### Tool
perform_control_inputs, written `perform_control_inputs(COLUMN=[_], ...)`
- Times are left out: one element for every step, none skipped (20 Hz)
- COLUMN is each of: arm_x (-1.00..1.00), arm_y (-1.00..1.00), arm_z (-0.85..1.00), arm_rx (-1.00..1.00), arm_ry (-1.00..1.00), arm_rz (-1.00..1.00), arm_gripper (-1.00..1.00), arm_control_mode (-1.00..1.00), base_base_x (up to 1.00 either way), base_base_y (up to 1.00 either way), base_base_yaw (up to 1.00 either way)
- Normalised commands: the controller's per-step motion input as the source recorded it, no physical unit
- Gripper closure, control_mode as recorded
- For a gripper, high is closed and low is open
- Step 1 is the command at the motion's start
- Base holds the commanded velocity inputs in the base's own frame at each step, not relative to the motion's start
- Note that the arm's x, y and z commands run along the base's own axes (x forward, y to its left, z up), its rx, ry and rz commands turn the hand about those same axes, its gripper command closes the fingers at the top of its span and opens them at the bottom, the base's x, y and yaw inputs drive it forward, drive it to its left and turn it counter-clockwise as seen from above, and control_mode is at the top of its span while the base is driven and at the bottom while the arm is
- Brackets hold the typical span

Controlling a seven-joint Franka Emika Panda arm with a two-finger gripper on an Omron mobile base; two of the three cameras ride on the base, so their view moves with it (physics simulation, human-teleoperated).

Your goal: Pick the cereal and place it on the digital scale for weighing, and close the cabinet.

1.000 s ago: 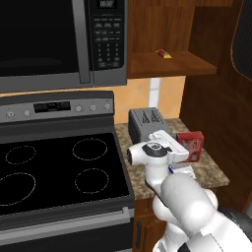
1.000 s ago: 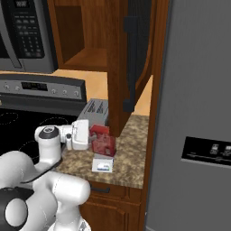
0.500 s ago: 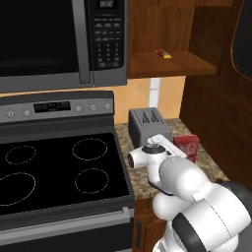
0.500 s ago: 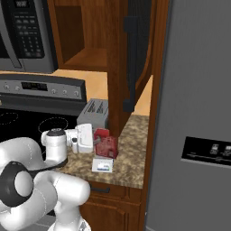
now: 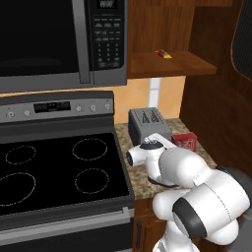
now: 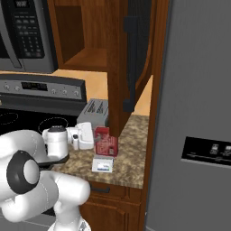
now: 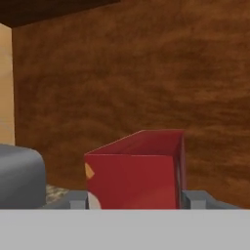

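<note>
Red cereal box [image 7: 132, 171] is held upright, between the fingertips [image 7: 197, 199] of the gripper [image 6: 95, 136]. Toaster [image 6: 93, 113] crowds one side; digital scale [image 6: 103, 164] lies just beside, near the counter's front edge.

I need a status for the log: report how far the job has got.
The cereal has been picked up. In hand: the gripper has its fingertips either side of the cereal, which is held at the digital scale. Left: cereal onto the digital scale, then shutting the open cabinet.
</note>
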Motion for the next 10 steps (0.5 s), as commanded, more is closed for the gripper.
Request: perform_control_inputs(arm_x=[-0.14,-0.18,-0.09,0.0,0.0,0.07,0.13,0.16,0.14,0.04], arm_y=[0.33,0.34,0.34,0.24,0.25,0.11,0.0,0.0,0.0,0.0], arm_z=[0.0,0.0,0.0,0.0,0.0,0.0,-0.02,-0.09,-0.16,-0.26], arm_rx=[0.03,0.04,0.03,0.02,0.01,0.03,0.02,0.03,0.01,0.0], arm_ry=[-0.01,-0.01,-0.03,-0.04,-0.04,-0.01,-0.02,-0.01,0.0,-0.01], arm_rz=[0.0,0.0,0.0,0.0,0.0,0.0,0.0,0.0,0.0,0.0], arm_gripper=[1.0,1.0,1.0,1.0,1.0,1.0,1.0,1.0,1.0,-1.0], arm_control_mode=[-1.0,-1.0,-1.0,-1.0,-1.0,-1.0,-1.0,-1.0,-1.0,-1.0], base_base_x=[0.0,0.0,0.0,0.0,0.0,0.0,0.0,0.0,0.0,0.0], base_base_y=[0.0,0.0,0.0,0.0,0.0,0.0,0.0,0.0,0.0,0.0], base_base_yaw=[0.0,0.0,0.0,0.0,0.0,0.0,0.0,0.0,0.0,0.0])
